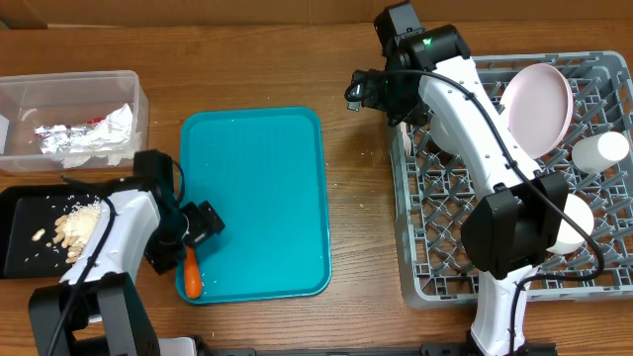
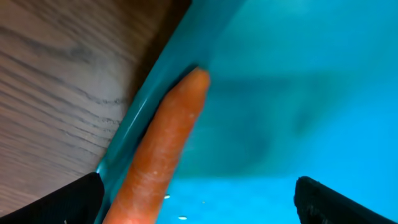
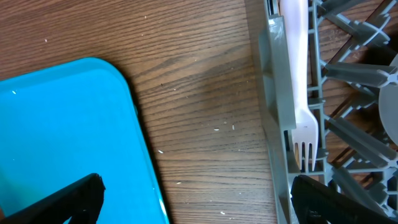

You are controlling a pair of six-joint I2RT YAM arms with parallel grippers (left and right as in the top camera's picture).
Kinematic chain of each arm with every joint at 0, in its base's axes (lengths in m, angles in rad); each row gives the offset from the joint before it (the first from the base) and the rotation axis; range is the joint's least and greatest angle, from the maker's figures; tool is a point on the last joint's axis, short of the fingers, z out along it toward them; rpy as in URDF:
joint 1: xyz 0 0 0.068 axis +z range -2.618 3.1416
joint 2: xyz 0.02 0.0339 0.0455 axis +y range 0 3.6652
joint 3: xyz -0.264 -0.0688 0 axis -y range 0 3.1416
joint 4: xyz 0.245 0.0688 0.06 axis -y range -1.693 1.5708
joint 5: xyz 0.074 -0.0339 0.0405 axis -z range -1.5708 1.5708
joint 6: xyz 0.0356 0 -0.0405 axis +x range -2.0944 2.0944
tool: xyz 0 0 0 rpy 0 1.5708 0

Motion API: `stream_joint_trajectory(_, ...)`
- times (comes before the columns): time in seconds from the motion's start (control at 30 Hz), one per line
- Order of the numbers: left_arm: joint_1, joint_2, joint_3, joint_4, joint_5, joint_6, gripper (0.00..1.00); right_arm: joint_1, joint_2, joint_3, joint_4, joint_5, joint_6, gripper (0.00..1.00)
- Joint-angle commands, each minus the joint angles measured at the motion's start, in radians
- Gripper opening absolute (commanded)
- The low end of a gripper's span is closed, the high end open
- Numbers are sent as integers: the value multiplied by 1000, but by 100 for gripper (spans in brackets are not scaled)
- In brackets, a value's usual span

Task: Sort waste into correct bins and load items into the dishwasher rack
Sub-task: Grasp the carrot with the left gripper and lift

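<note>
The small orange carrot (image 1: 191, 276) lies at the teal tray's near-left corner; in the left wrist view the carrot (image 2: 163, 149) lies along the tray rim. My left gripper (image 1: 190, 243) is open just over it, and the carrot sits between the fingers (image 2: 199, 204), near the left one. My right gripper (image 1: 368, 91) is open and empty above the table beside the grey dishwasher rack (image 1: 425, 267). The rack holds the pink plate (image 1: 540, 107), a white cup (image 1: 600, 150), a white bowl (image 1: 571, 223) and the white fork (image 3: 298, 93). The wooden stick is out of view.
The clear tub (image 1: 20, 94) at the back left holds the foil wrapper (image 1: 71, 138) and the napkin (image 1: 117, 127). The black tray (image 1: 15, 237) at the left holds nuts and crumbs (image 1: 77, 223). The teal tray (image 1: 259, 188) lies in the middle and also shows in the right wrist view (image 3: 62, 130).
</note>
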Motion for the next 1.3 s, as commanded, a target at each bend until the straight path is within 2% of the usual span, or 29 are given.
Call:
stream_joint_trajectory(0.0,2,-2,-21,10,11,4,99,1,-10,12,3,2,5,100)
stream_joint_trajectory(0.3,0,-2,-31,46,26,49,98,1,-10,12,3,2,5,100)
stream_joint_trajectory(0.73,-84,-2,-71,89,24,47,97,1,-10,12,3,2,5,100)
stream_joint_trajectory(0.97,-85,-2,-71,97,14,47,97,1,-10,12,3,2,5,100)
stream_joint_trajectory(1.1,-85,-2,-71,114,14,46,89,1,-10,12,3,2,5,100)
stream_joint_trajectory(1.2,-85,-2,-71,116,15,47,78,1,-10,12,3,2,5,100)
stream_joint_trajectory(1.27,-86,-2,-71,109,18,47,75,1,-10,12,3,2,5,100)
